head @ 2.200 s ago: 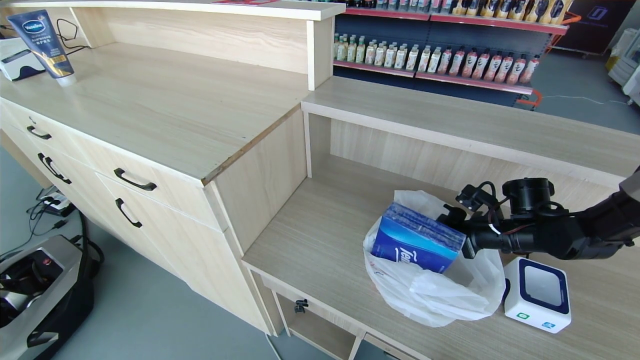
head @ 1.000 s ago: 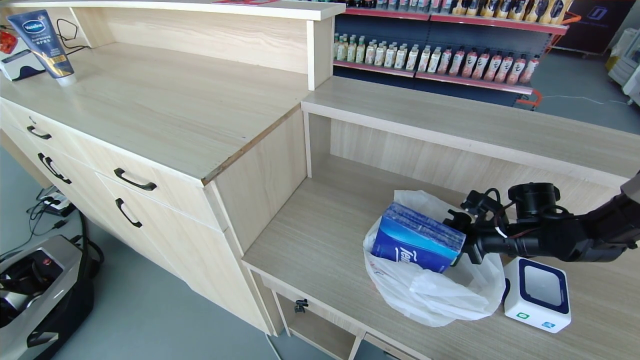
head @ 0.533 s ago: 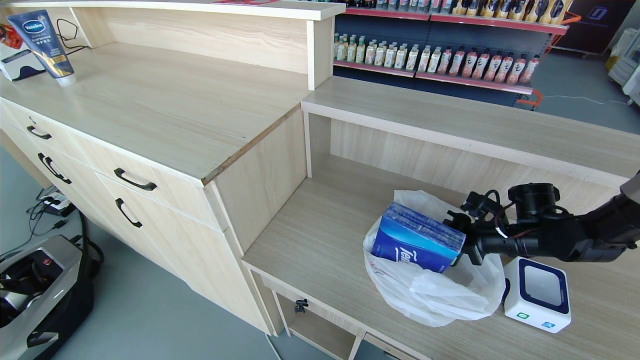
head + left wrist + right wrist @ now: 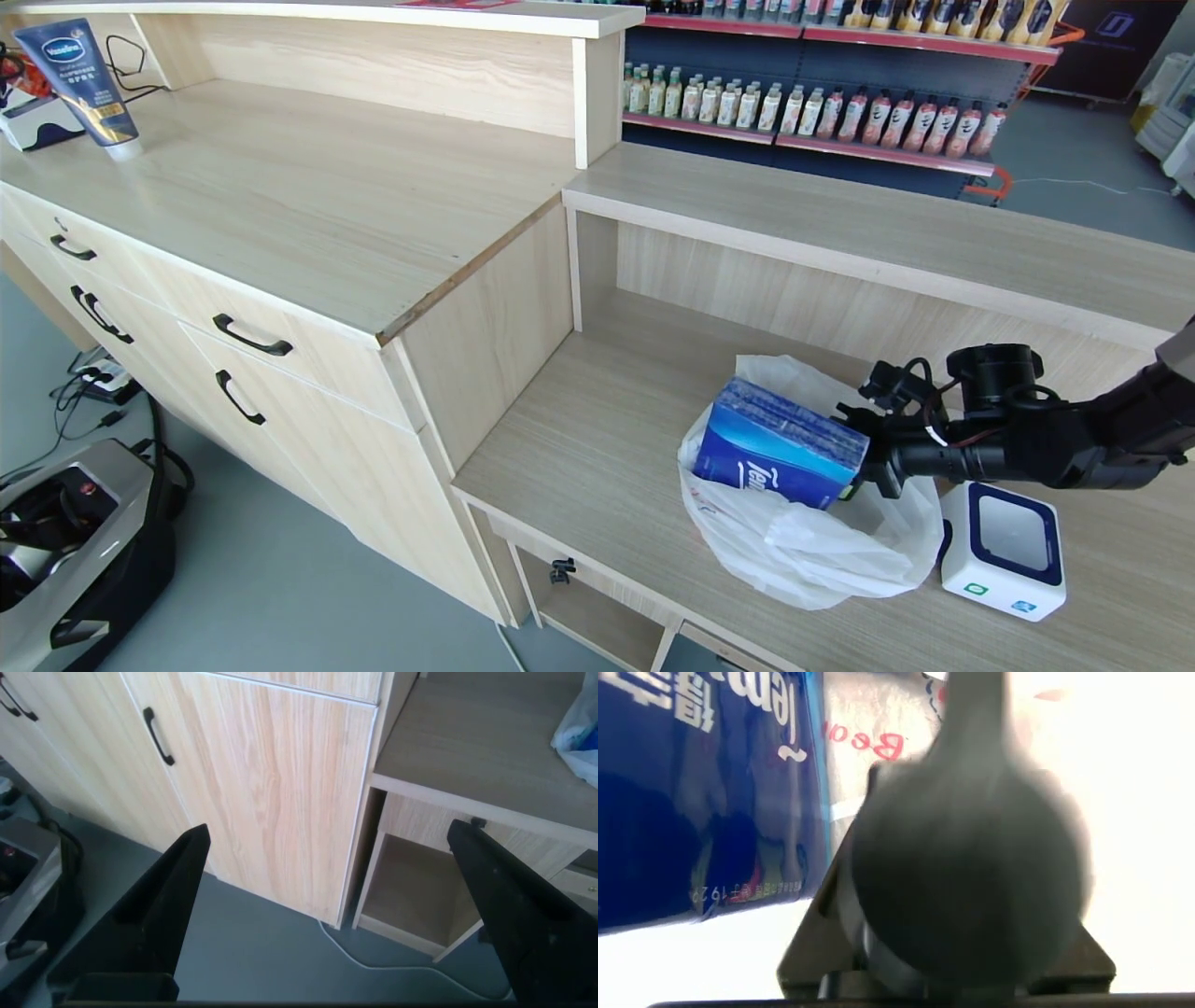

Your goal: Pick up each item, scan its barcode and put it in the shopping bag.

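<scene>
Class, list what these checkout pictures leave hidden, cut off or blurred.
Head view: the lower end of the tissue pack, sunk in the shopping bag.
Right wrist view: the bag's inside, behind a blurred dark part close to the lens.
Head view: the white device beside the tube, cut by the edge.

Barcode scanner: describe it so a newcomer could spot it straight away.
On the lower counter lies a white shopping bag. The scanner stands just beside it, on the robot's right: a hard white box with a navy-framed window on top, unlike the soft bag.
</scene>
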Available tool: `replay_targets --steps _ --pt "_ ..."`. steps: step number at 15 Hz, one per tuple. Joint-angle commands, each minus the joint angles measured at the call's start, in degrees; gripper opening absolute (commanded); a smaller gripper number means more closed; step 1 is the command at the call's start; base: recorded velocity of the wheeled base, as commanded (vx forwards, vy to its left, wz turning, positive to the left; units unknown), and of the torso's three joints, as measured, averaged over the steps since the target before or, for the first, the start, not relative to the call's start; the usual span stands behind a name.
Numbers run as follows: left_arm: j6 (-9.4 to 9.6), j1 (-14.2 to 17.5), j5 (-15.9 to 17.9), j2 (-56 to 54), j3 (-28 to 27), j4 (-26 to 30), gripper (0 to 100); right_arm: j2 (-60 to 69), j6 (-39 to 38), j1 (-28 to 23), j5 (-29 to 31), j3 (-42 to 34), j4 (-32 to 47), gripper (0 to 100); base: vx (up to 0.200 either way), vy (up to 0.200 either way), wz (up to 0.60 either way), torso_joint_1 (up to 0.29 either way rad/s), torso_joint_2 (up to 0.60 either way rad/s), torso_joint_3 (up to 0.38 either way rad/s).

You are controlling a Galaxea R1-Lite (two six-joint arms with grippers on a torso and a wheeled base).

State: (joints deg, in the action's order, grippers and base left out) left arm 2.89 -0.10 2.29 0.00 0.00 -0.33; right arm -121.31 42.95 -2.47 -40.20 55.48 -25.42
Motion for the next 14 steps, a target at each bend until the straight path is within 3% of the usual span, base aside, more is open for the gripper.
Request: replay_targets --steps 1,6,14 --pt "0.01 0.01 -0.01 0.0 0.0 -0.02 100 -0.16 0.12 -0.07 -0.23 -0.02 0.1 100 0.0 0.0 0.0 0.0 0.0 0.0" --pt "0.01 0.01 -0.01 0.0 0.0 -0.02 100 0.37 0.21 -0.25 -0.58 1.21 0.02 100 0.0 0.0 0.0 0.0 0.0 0.0" --pt "0.01 0.01 -0.01 0.0 0.0 -0.02 100 3.1 -0.23 0.8 -3.74 10.26 0.54 100 0.0 0.0 0.0 0.0 0.0 0.0"
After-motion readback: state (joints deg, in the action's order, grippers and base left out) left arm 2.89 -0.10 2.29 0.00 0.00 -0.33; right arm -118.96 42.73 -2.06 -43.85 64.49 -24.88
